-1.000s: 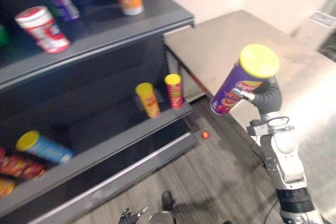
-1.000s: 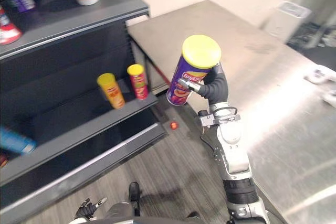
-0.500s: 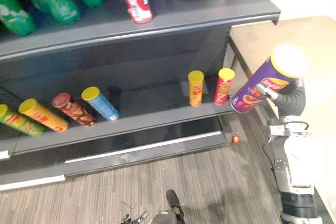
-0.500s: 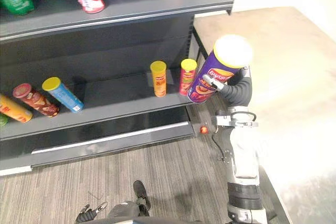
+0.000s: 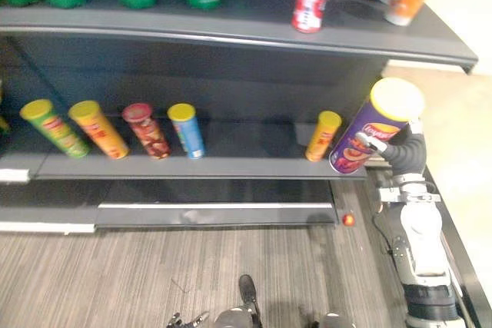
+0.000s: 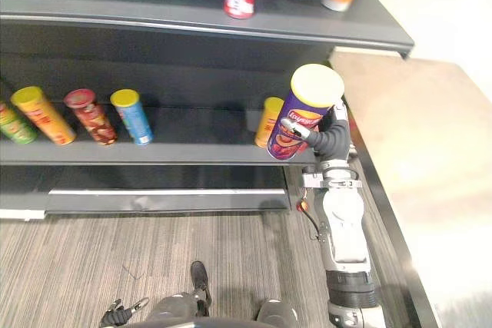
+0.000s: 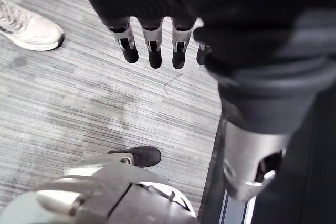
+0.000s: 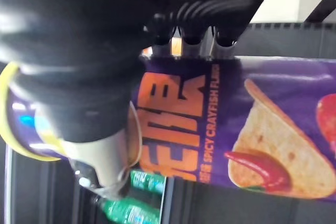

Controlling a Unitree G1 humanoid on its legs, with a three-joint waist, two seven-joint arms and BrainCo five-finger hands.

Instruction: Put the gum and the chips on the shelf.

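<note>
We carry the chips can at the shelf's end.
The fingers (image 8: 192, 44) of our right hand (image 6: 329, 137) curl round the middle of the purple chips can (image 5: 374, 124), which tilts with its lid toward 1 o'clock. We judge it light, stiff and slick, so a gentle mid-body hold suits. At its 9 o'clock an orange can (image 5: 323, 136) stands on the middle shelf (image 5: 231, 167), with bare room beyond. Our left hand (image 7: 152, 45) hangs straight-fingered over striped floor (image 5: 154, 266).
</note>
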